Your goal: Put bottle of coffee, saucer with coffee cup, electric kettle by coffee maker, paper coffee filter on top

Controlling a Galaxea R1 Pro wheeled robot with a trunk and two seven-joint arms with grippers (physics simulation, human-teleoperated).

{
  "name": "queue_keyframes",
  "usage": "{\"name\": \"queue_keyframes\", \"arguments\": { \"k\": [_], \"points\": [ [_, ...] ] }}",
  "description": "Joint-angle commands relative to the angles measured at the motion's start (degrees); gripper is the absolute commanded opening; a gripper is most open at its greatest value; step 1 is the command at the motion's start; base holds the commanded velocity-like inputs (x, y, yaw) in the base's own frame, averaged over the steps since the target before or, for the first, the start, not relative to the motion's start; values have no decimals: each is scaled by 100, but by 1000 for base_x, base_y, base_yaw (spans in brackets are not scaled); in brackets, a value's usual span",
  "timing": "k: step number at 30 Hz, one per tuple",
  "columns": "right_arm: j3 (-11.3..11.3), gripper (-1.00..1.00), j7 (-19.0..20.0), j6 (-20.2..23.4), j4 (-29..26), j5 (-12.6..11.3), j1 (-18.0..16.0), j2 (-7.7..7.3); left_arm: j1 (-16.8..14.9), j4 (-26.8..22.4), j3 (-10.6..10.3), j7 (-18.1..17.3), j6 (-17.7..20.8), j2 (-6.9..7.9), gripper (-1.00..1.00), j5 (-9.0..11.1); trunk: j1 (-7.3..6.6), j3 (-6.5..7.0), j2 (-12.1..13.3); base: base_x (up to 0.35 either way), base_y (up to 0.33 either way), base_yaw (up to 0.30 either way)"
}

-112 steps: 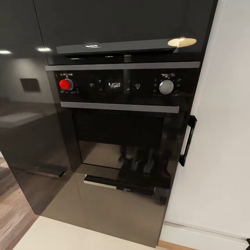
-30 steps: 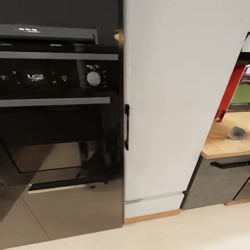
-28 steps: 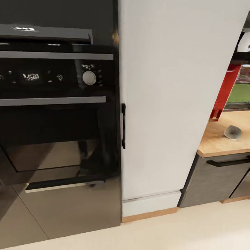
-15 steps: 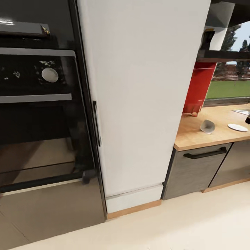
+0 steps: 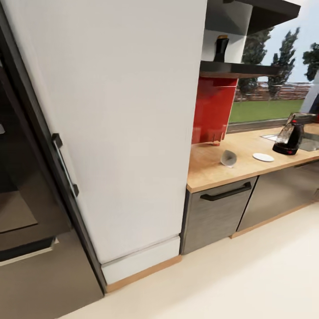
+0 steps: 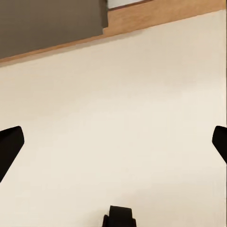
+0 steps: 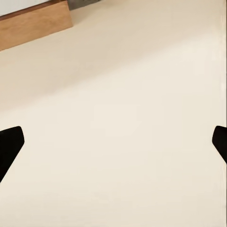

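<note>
Tall white cabinet (image 5: 119, 124) beside countertop (image 5: 212, 170) bearing filter (image 5: 228, 158), saucer (image 5: 263, 157).

On the counter (image 5: 208, 175): 1 paper coffee filter (image 5: 228, 158), 1 saucer (image 5: 263, 157), 1 electric kettle (image 5: 289, 136). On the shelf (image 5: 239, 68): 1 bottle of coffee (image 5: 221, 48). 2 pincers: left pincer (image 6: 113, 144), right pincer (image 7: 113, 142).

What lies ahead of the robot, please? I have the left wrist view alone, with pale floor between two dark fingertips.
Observer: The head view has the kitchen countertop ahead on the right, beside a tall white cabinet.
Operator: Is anything of ours on it?
Observer: The paper coffee filter lies near its end, apart from the saucer further along.
Operator: And the bottle of coffee?
Observer: It stands on the dark shelf above the counter.
</note>
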Motion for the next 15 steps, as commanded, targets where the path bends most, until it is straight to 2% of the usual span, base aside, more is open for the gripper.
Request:
{"name": "queue_keyframes", "arguments": {
  "k": [1, 6, 15],
  "points": [
    [-4, 100, 2, -20, 7, 0, -5, 1, -2, 3, 17, -2, -19, -1, 100, -3, 1, -6, -2, 138, -162, -290],
    [-4, 100, 2, -20, 9, 0, -5, 1, -2, 3, 4, -2, -19, -8, 100, -3, 1, -6, -2, 97, -62, -291],
    [-3, 100, 2, -20, 11, 0, -5, 1, -2, 3, -10, -2, -19, -18, 100, -3, 1, -6, -2, 6, -3, -293]
  ]
}}
